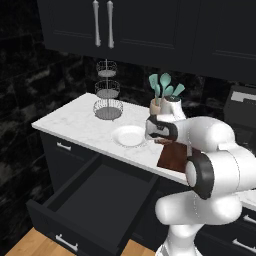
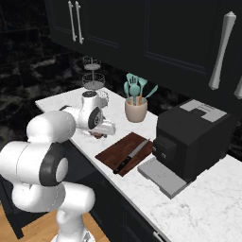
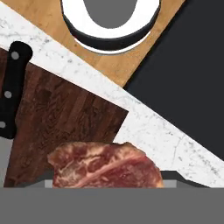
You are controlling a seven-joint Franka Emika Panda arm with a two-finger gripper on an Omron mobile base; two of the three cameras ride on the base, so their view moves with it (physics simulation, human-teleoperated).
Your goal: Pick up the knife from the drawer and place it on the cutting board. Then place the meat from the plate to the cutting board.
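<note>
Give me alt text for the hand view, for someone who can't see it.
A chunk of raw meat sits at the bottom of the view, above the near end of the dark wooden cutting board. The knife lies on the board at left, black handle up. Beyond the board run a white marble counter edge, the open drawer and wood floor.

knife (image 2: 131,156): lies on the cutting board (image 2: 118,150)
plate (image 1: 128,136): left of the board
drawer (image 1: 90,200): open, below the counter (image 1: 80,124)
</note>
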